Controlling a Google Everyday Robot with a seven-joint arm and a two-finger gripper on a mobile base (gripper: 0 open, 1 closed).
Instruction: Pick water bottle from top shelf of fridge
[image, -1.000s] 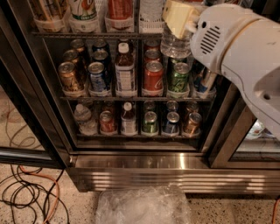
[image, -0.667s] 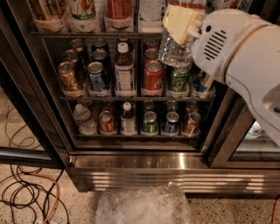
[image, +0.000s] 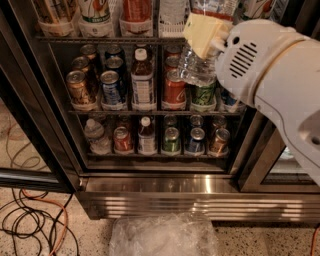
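My gripper (image: 206, 44) is at the upper right, on the end of the white arm (image: 272, 75), level with the front edge of the fridge's top shelf (image: 100, 39). It is shut on the water bottle (image: 196, 70). One yellowish finger (image: 201, 31) lies across the bottle's front. The other finger is hidden behind the bottle. The clear ribbed bottle hangs tilted in front of the middle-rack cans, its base low and its labelled upper part running out of the frame's top. Tall bottles (image: 95, 11) stand in translucent trays on the top shelf.
Soda cans (image: 174, 89) and a dark-liquid bottle (image: 142, 80) fill the middle rack. On the lower rack are more cans and a squat clear bottle (image: 95, 135). Dark door frames (image: 255, 160) flank the opening above the steel base panel (image: 160, 192). Cables (image: 30, 220) and a plastic bag (image: 162, 235) lie on the floor.
The arm has come down and nearer to the camera, bringing the water bottle lower in front of the middle rack. The grip has stayed the same.
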